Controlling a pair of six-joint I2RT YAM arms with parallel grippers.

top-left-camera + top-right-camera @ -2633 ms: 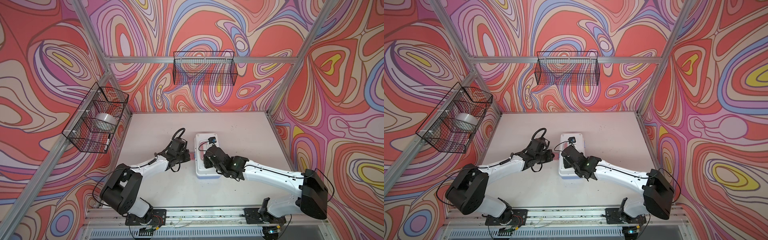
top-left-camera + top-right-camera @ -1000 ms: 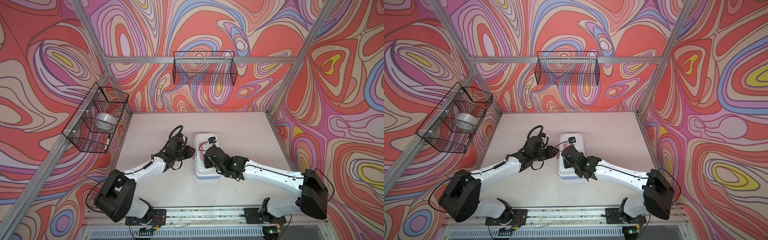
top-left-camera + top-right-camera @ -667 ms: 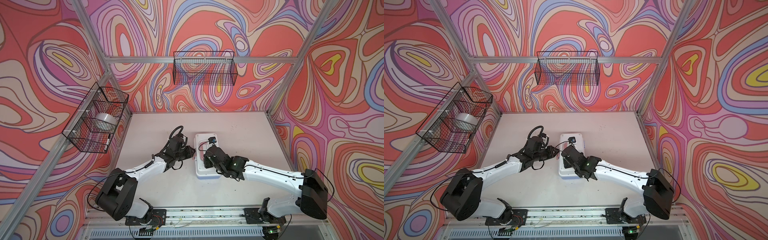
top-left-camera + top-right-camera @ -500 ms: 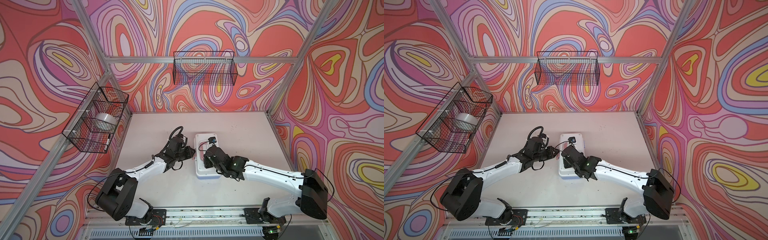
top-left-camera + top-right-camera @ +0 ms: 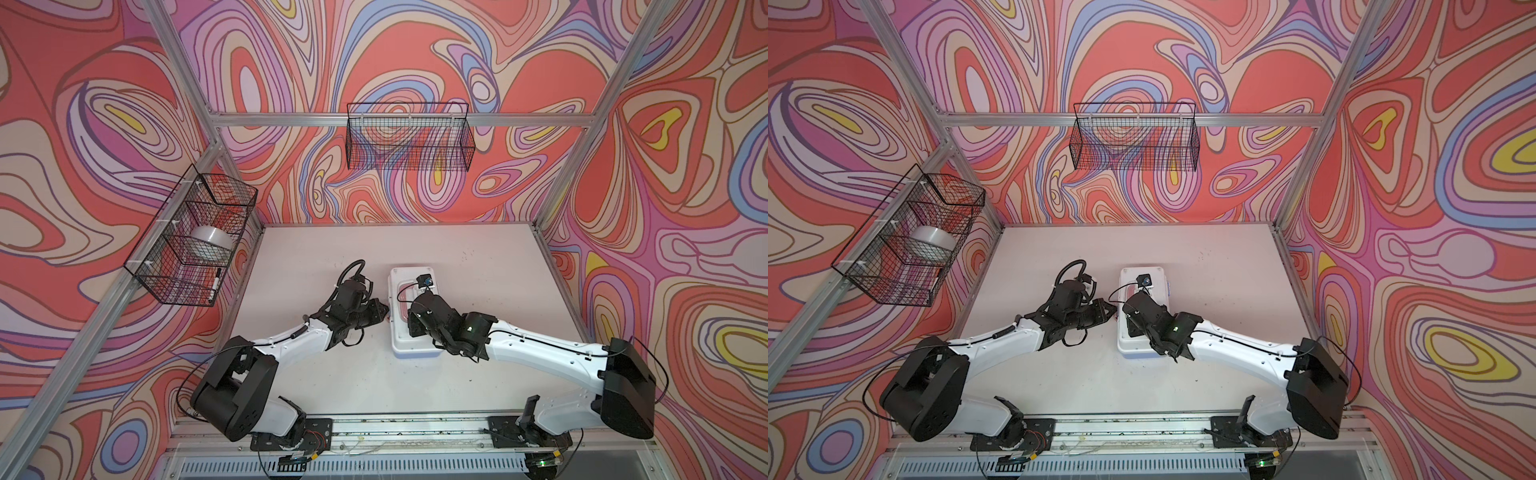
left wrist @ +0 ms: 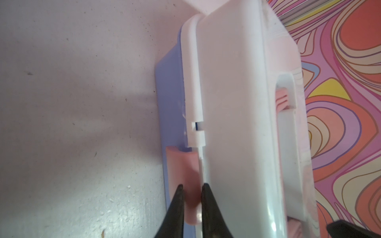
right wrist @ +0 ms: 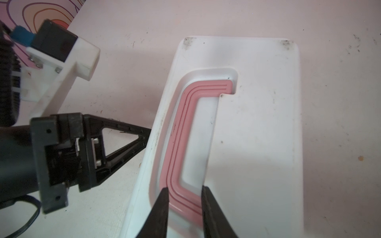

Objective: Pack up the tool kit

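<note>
Since a few seconds ago the left gripper [image 6: 191,186] has come closer to the left side of the tool kit box [image 5: 415,349], which lies closed near the middle of the table [image 5: 478,257], and we see its black fingers [image 6: 177,206] press against the smooth pink latch [image 6: 179,164] beside the light blue base [image 6: 171,92]; the right arm has not moved. The right gripper [image 7: 184,188] clamps the ribbed pink handle [image 7: 185,115] in the recess of the scuffed white lid [image 7: 257,134]. We cannot see inside the box; the black wire basket [image 5: 178,286] on the left wall holds a white roll [image 5: 210,241] and a marker [image 5: 215,282].
</note>
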